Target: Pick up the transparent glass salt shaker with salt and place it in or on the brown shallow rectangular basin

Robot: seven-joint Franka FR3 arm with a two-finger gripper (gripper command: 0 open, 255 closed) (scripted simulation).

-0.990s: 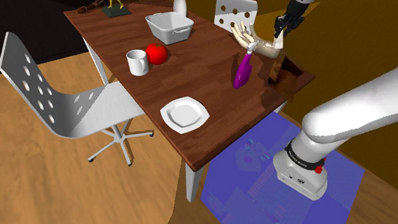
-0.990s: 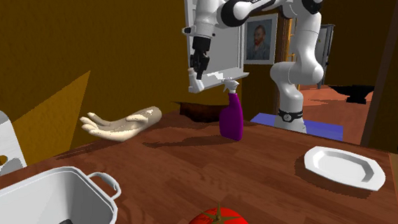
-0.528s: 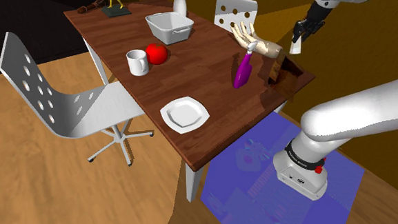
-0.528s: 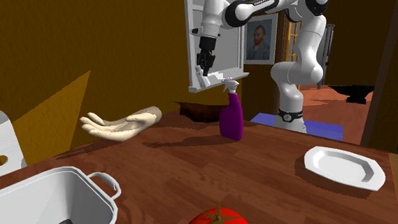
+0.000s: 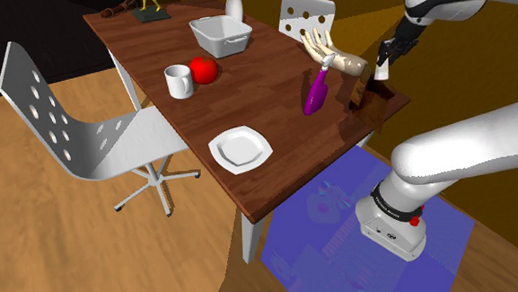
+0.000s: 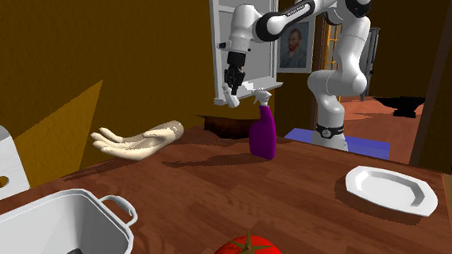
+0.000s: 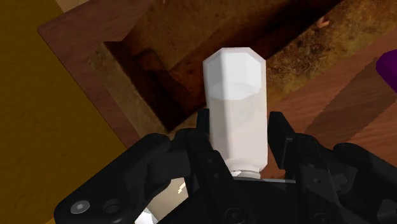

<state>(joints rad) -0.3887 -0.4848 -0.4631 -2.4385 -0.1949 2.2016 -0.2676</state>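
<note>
My black gripper (image 7: 238,127) is shut on a white salt shaker (image 7: 235,105) with a faceted end, which points away from the hand. In the shoulder view the gripper (image 5: 388,61) holds the shaker (image 5: 382,72) just above the brown rectangular basin (image 5: 373,93), standing on the table's right corner. The second exterior view has the gripper (image 6: 232,88) and shaker (image 6: 233,97) hanging over the basin (image 6: 225,125), behind the purple bottle. In the wrist view the basin's brown floor (image 7: 159,70) lies beyond the shaker.
A purple spray bottle (image 5: 316,95) stands right beside the basin, with a beige model hand (image 5: 327,55) behind it. Further along the wooden table (image 5: 274,113) are a white plate (image 5: 240,149), a tomato (image 5: 204,70), a mug (image 5: 179,81) and a white dish (image 5: 218,34). A white chair (image 5: 77,131) stands alongside.
The gripper has carried the shaker from above the model hand out past the table's corner, then down and back toward the basin.
</note>
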